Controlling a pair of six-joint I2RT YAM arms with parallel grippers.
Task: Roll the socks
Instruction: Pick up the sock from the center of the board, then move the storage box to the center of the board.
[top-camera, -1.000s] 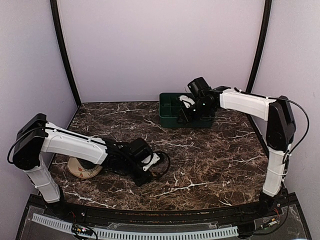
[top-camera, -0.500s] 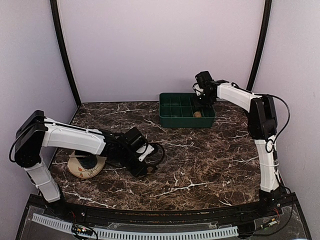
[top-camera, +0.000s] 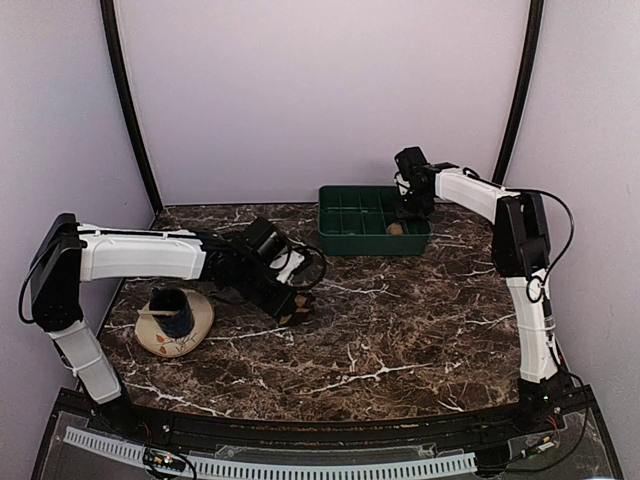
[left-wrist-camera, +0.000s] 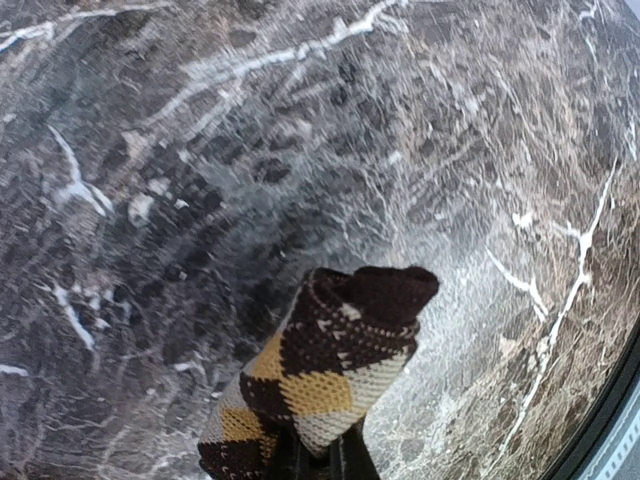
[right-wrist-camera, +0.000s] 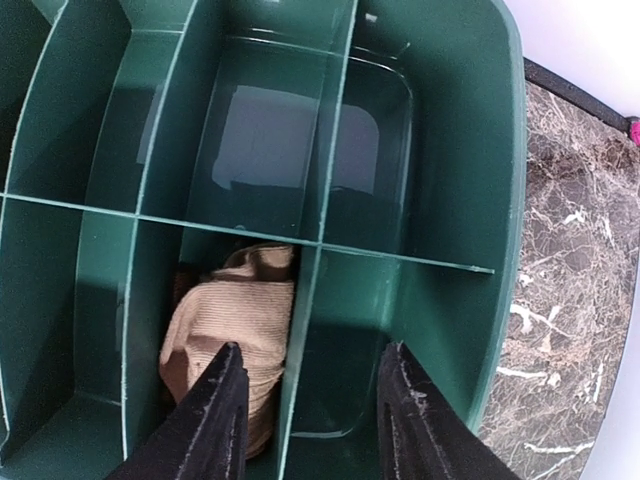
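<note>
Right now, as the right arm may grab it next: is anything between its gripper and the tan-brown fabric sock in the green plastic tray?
Nothing covers the tan-brown fabric sock. But a thin divider wall of the green plastic tray runs under the open right gripper, the sock beside it; a straight descent would likely straddle it.

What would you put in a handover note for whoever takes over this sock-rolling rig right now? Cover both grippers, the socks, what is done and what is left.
Left gripper: shut on the checked sock, over the marble table.
Right gripper: open and empty, above the green tray, one finger on each side of a divider.
Done: the tan sock lies bundled in one tray compartment.
Left: the checked sock is not yet in the tray. How well it is rolled cannot be told from here.
</note>
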